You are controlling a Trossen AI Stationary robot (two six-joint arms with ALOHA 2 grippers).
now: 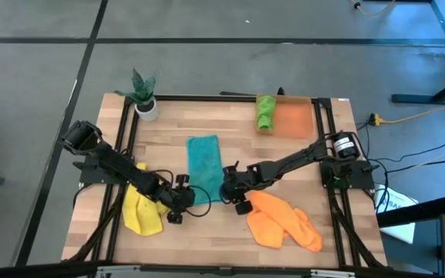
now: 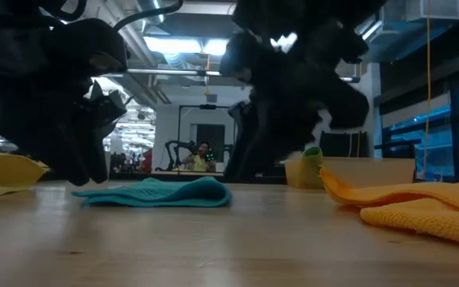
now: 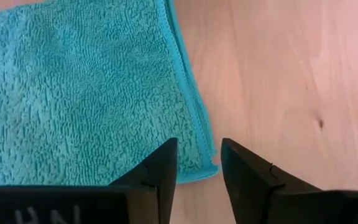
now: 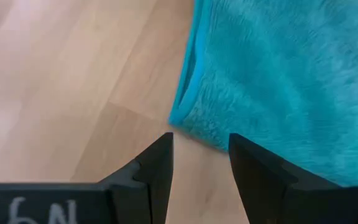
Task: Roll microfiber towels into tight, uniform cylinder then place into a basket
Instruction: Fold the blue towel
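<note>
Wrist views: both grippers' jaws parted and empty (left gripper [image 3: 199, 167], right gripper [image 4: 201, 160]), at teal towel [image 3: 79, 87] corners.

Bare wooden tabletop [image 1: 222, 224] lies open along the near edge between the crumpled yellow microfiber towel [image 1: 141, 212] and the heaped orange microfiber towel [image 1: 283, 222], though both dark grippers, left [image 1: 188, 197] and right [image 1: 226, 188], crowd the near corners of the flat teal microfiber towel [image 1: 205, 161]. A wide clear strip runs behind the teal cloth, between the small potted green plant [image 1: 144, 96] and the translucent orange tray basket [image 1: 293, 120]. A rolled bright green towel [image 1: 265, 113] fills the basket's left end, leaving the rest free.
</note>
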